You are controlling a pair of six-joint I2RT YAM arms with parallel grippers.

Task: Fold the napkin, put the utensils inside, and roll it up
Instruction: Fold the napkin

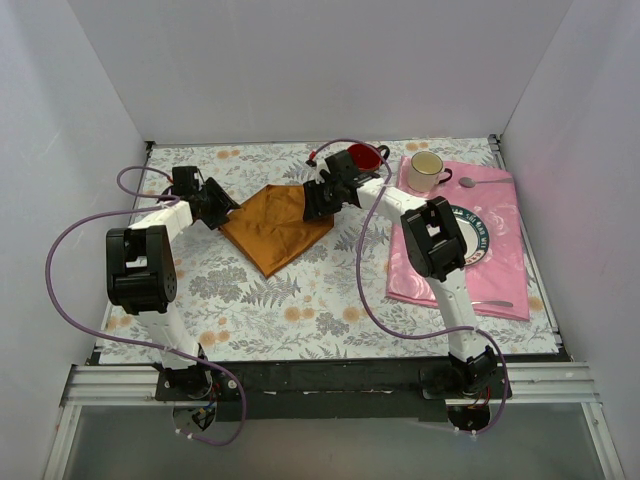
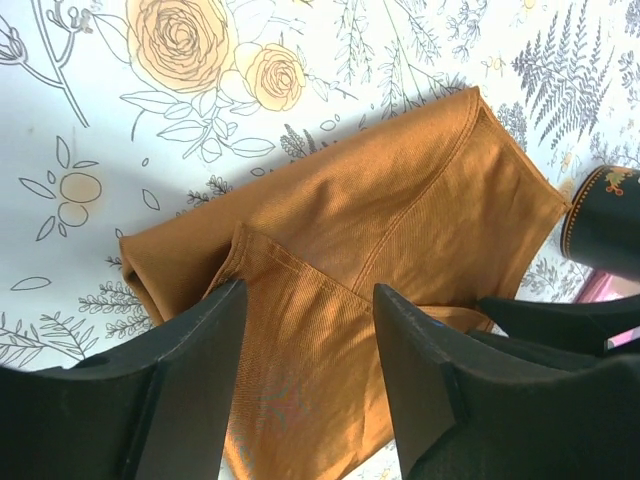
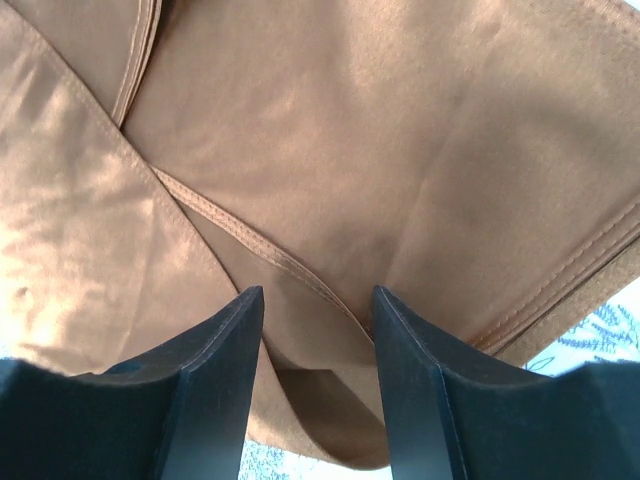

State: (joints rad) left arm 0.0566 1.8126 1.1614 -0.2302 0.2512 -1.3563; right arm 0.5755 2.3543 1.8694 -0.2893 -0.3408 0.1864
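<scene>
Rust-orange against the floral tablecloth (image 1: 300,300): see the napkin (image 1: 275,228) left of centre in the top view, laid as a diamond and partly doubled over. Flanked on both sides: left gripper (image 1: 222,212) at its left corner, right gripper (image 1: 318,205) at its upper right edge. Well apart, at the right of the frame on the pink cloth (image 1: 420,275): one slim silver utensil (image 1: 495,300) near the lower edge, a second utensil (image 1: 470,183) beside the cream mug (image 1: 427,170). Too small to tell fork from spoon.

From the left wrist: napkin (image 2: 400,230) across the middle of the frame, with a hemmed flap rising toward the lower centre. Left gripper (image 2: 310,295): about half parted, cloth in the gap, no pinch to be seen.

From the right wrist: napkin (image 3: 350,150) over nearly the whole frame, with layered hems crossing at centre. Right gripper (image 3: 318,300): likewise parted, straddling a fold without clamping it.

Reads as the folding step, not yet finished, with both utensils lying off the napkin. Calls next for drawing the open left gripper back from the napkin, leaving the cloth where it lies.
</scene>
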